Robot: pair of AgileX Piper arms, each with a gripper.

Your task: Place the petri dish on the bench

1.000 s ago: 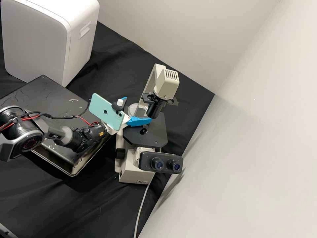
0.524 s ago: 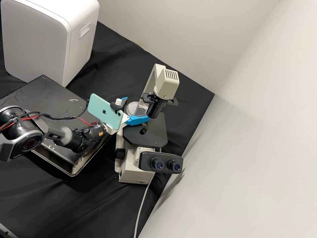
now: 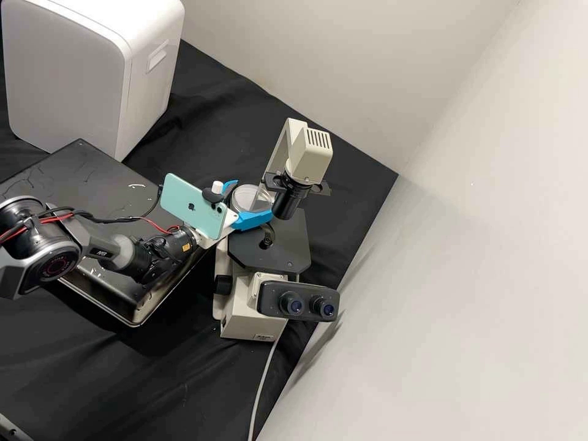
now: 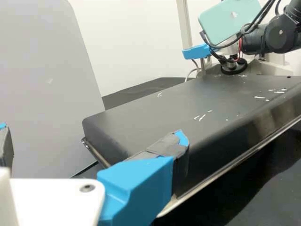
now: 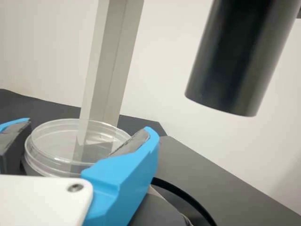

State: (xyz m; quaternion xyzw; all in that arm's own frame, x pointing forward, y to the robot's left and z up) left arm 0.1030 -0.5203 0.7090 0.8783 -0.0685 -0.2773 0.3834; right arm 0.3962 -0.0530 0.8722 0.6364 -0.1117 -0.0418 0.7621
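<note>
Clamping the clear round plastic petri dish (image 5: 70,141), right gripper (image 3: 250,199) hangs at the rear left corner of the black microscope stage (image 3: 285,245), off the bench (image 3: 122,380); left gripper (image 4: 91,134) wide, empty, beside glossy black box (image 4: 211,117)

Diffuse light, bright on the wall (image 3: 465,202), dim on the black bench (image 3: 184,373). The microscope (image 3: 254,294) casts a soft shadow on the wall; glints mark the glossy box (image 3: 92,174).

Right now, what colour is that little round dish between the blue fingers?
Clear, see-through plastic; the petri dish shows best in the right wrist view.
</note>
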